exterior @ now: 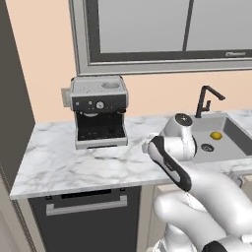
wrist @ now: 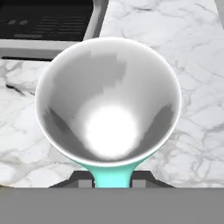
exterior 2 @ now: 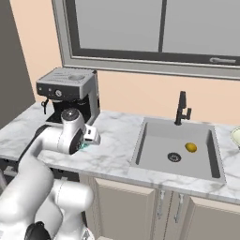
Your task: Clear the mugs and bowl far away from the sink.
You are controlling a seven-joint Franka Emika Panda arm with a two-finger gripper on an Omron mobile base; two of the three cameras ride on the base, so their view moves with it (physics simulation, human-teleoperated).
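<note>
bowl (exterior 2: 236, 136) cut by frame edge

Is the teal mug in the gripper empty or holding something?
Empty. The hand view looks straight into the teal mug: its white inside is bare down to the bottom, with marble counter behind it.

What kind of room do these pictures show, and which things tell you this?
It is most likely a home kitchen, computer-rendered. A marble counter holds an espresso machine and a recessed sink with a black faucet, with cabinets below.
</note>
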